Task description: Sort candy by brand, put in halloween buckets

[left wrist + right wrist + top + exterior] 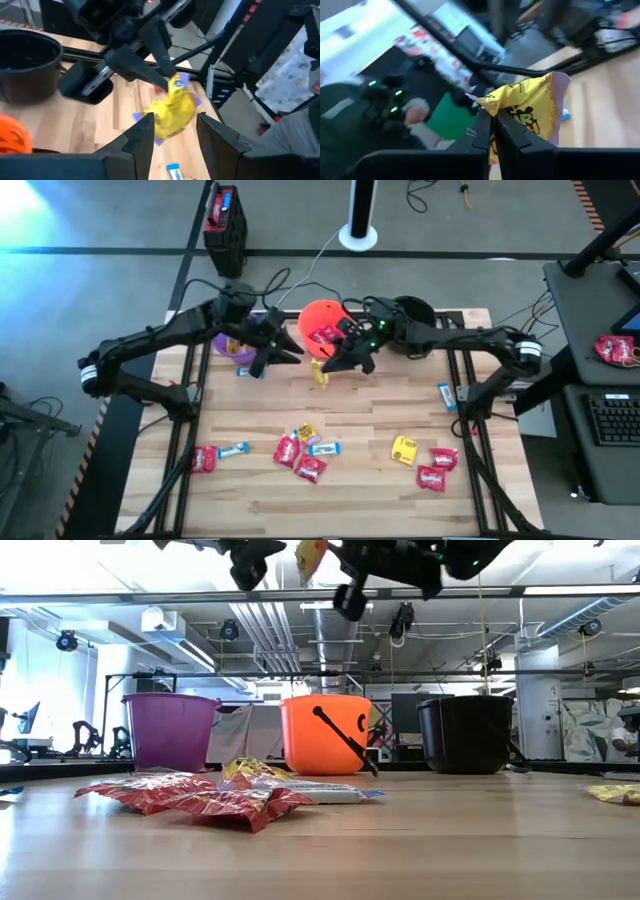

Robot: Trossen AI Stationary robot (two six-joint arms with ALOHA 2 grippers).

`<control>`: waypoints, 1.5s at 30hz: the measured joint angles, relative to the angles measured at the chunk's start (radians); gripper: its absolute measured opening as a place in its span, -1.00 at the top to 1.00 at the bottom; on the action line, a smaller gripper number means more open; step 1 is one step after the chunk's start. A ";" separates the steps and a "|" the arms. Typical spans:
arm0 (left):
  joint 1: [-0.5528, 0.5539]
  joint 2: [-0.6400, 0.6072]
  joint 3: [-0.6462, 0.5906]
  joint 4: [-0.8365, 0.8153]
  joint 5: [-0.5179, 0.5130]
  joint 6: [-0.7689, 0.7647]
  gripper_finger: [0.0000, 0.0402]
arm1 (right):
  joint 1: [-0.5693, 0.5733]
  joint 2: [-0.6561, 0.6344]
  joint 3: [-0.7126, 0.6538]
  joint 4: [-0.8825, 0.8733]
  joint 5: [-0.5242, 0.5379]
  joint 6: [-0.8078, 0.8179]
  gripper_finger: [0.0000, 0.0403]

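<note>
My right gripper is shut on a yellow candy packet, held in the air just in front of the orange bucket. My left gripper is open and faces the packet from the left. In the left wrist view its fingers stand on either side of the packet; I see no touch. The purple bucket stands at the far left and the black bucket at the far right. Several red, yellow and blue-and-white packets lie flat near the front edge. My right gripper pinches the yellow packet by one end of its wrapper between its two shut fingers. The fingers come at it about level from the table's right. The packet hangs below them, lifted clear of the table.
A yellow packet and two red ones lie at the front right. A blue-and-white packet lies by the right rail, another by the purple bucket. Bare wood lies mid-table. A black case stands beyond the table.
</note>
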 joint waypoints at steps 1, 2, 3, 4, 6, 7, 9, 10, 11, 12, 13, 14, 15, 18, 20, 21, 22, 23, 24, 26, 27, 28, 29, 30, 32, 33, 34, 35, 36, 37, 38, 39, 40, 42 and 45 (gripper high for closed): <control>0.000 0.005 0.000 0.000 0.001 0.000 0.34 | 0.000 0.017 0.014 0.017 -0.031 0.000 0.96; 0.000 0.009 0.000 0.000 0.001 0.000 0.34 | 0.000 0.033 0.030 0.025 -0.056 0.005 0.96; 0.000 0.011 0.000 0.001 0.001 0.000 0.34 | 0.000 0.047 0.045 0.027 -0.075 0.012 0.96; 0.001 0.012 0.000 0.007 0.007 0.000 0.34 | 0.000 0.059 0.059 0.027 -0.090 0.012 0.96; 0.001 0.014 0.000 0.029 0.048 0.001 0.34 | 0.000 0.085 0.085 0.027 -0.099 0.008 0.96; 0.000 0.015 0.000 0.036 0.077 0.000 0.34 | 0.000 0.098 0.098 0.026 -0.100 0.004 0.96; -0.001 0.019 0.000 0.041 0.114 -0.005 0.34 | 0.000 0.124 0.130 0.026 -0.117 0.001 0.96; -0.001 0.021 0.000 0.037 0.117 -0.008 0.34 | 0.000 0.133 0.146 0.026 -0.127 0.000 0.96; 0.000 0.023 0.000 0.030 0.117 -0.010 0.34 | 0.000 0.143 0.163 0.026 -0.132 -0.002 0.96; 0.000 0.025 0.000 0.024 0.117 -0.012 0.34 | 0.000 0.152 0.181 0.026 -0.137 -0.005 0.96; 0.000 0.026 0.000 0.020 0.116 -0.012 0.34 | 0.000 0.159 0.198 0.026 -0.141 -0.010 0.96; 0.000 0.027 0.000 0.015 0.119 -0.012 0.34 | 0.000 0.167 0.213 0.026 -0.144 -0.015 0.96; 0.000 0.027 0.000 0.011 0.123 -0.012 0.34 | -0.001 0.171 0.227 0.026 -0.147 -0.019 0.96; -0.001 0.027 0.000 0.001 0.127 -0.012 0.34 | -0.005 0.183 0.256 0.024 -0.151 -0.026 0.96; -0.001 0.027 0.000 0.001 0.127 -0.013 0.35 | -0.008 0.188 0.268 0.023 -0.151 -0.026 0.96; 0.000 0.027 0.000 0.001 0.127 -0.012 0.37 | -0.010 0.188 0.273 0.023 -0.151 -0.027 0.96; 0.000 0.027 0.000 0.002 0.127 -0.012 0.38 | -0.011 0.188 0.275 0.022 -0.150 -0.027 0.96; 0.000 0.026 0.000 0.003 0.125 -0.013 0.40 | -0.013 0.188 0.276 0.023 -0.148 -0.027 0.96; 0.000 0.025 0.000 0.004 0.123 -0.011 0.44 | -0.014 0.188 0.276 0.023 -0.148 -0.027 0.96; 0.000 0.025 0.000 0.003 0.122 -0.005 0.54 | -0.014 0.188 0.276 0.023 -0.147 -0.027 0.96; 0.000 0.024 0.000 0.003 0.122 0.001 0.62 | -0.015 0.188 0.276 0.023 -0.147 -0.027 0.96; 0.000 0.023 0.000 0.003 0.122 0.008 0.72 | -0.016 0.188 0.276 0.023 -0.146 -0.027 0.96; -0.001 0.022 0.000 0.003 0.122 0.015 0.84 | -0.016 0.188 0.276 0.022 -0.145 -0.027 0.96; -0.001 0.020 0.000 0.003 0.121 0.018 0.92 | -0.016 0.188 0.276 0.021 -0.144 -0.027 0.96; -0.001 0.019 0.000 0.002 0.117 0.018 0.96 | -0.017 0.188 0.276 0.021 -0.144 -0.027 0.96; -0.001 0.019 0.000 0.002 0.115 0.018 0.97 | -0.017 0.188 0.276 0.020 -0.144 -0.024 0.96; -0.001 0.019 0.000 0.001 0.114 0.018 0.99 | -0.019 0.188 0.276 0.018 -0.144 -0.011 0.95; -0.001 0.018 0.000 0.000 0.114 0.018 0.99 | -0.021 0.188 0.276 0.018 -0.144 0.002 0.94; 0.000 0.017 0.000 -0.001 0.113 0.018 0.99 | -0.024 0.188 0.276 0.018 -0.144 0.021 0.92; 0.002 0.016 0.000 -0.004 0.111 0.018 1.00 | -0.027 0.188 0.276 0.018 -0.144 0.030 0.88; 0.004 0.015 0.000 -0.008 0.110 0.018 1.00 | -0.030 0.188 0.276 0.018 -0.144 0.039 0.84; 0.005 0.014 0.000 -0.011 0.110 0.018 1.00 | -0.033 0.187 0.276 0.016 -0.144 0.045 0.78; 0.007 0.013 0.000 -0.015 0.109 0.018 1.00 | -0.037 0.187 0.276 0.007 -0.142 0.048 0.72; 0.007 0.012 0.000 -0.032 0.107 0.018 1.00 | -0.046 0.186 0.276 -0.018 -0.139 0.049 0.58; 0.008 0.006 0.000 -0.077 0.078 0.016 1.00 | -0.064 0.186 0.276 -0.096 -0.132 0.042 0.38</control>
